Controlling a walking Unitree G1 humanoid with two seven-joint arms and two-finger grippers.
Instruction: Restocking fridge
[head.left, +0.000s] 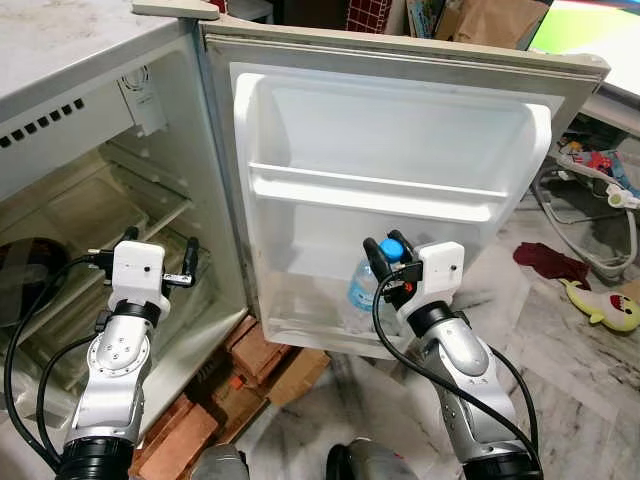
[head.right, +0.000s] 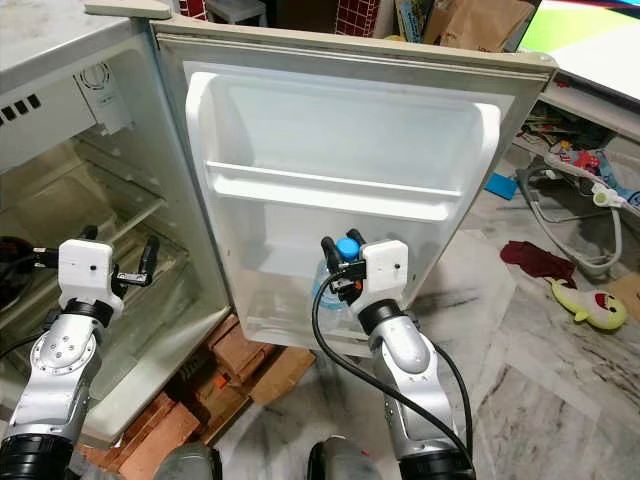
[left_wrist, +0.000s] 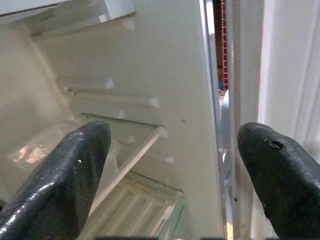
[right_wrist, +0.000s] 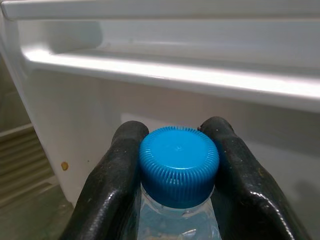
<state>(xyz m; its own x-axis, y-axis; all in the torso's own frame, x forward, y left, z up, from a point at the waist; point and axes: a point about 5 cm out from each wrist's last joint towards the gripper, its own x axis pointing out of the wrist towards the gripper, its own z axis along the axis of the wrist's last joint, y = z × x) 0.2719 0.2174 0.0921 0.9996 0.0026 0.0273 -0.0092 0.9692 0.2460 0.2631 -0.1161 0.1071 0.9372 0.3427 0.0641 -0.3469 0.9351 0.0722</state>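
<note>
Blue-capped bottle (head.left: 366, 285) stood upright, right gripper (right_wrist: 179, 170) clamped at its neck. Door's lower shelf (head.left: 300, 318) lay directly beneath. Left gripper (head.left: 160, 262) hovered apart, empty.

Both arms raised fwd, left pincer (head.left: 159, 259) spread wide, right pincer (head.left: 389, 262) clamped

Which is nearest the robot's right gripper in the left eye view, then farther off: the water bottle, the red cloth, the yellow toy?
1. Water bottle, held in the right gripper at the fridge door.
2. Red cloth, on the floor to its right.
3. Yellow toy, farther right.
</note>
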